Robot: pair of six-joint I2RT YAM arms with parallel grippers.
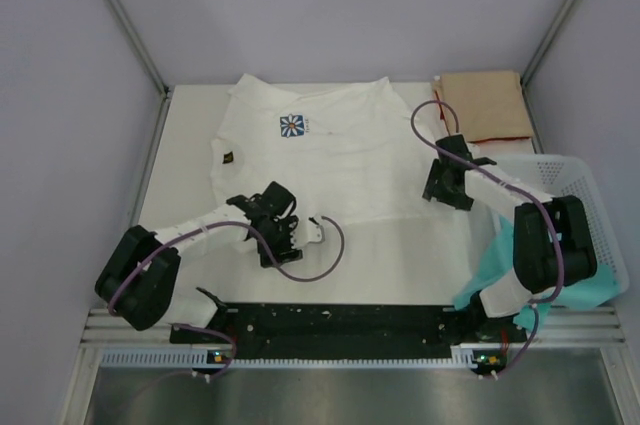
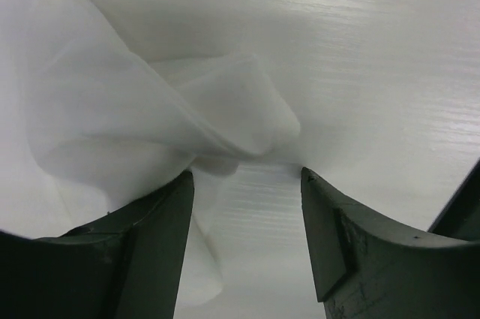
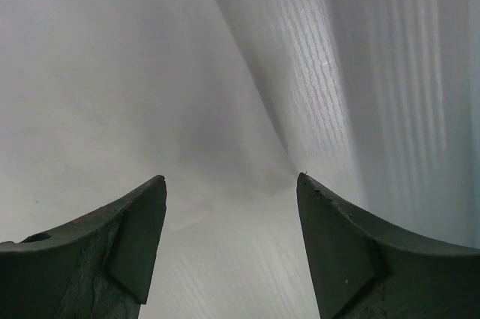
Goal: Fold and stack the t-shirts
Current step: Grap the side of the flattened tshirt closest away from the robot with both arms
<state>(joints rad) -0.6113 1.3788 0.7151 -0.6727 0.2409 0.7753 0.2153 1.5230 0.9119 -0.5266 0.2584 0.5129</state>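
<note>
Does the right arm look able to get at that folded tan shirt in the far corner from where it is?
Probably yes. The right arm hangs over the white shirt's right edge with jaws open, and the tan shirt lies just beyond, with nothing between them. The basket stands off to the side.

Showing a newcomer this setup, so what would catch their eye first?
A white cloth t-shirt with a blue daisy print covers the white table. The black left gripper and right gripper hang open at its edges. A folded tan t-shirt with red edging lies far right.
</note>
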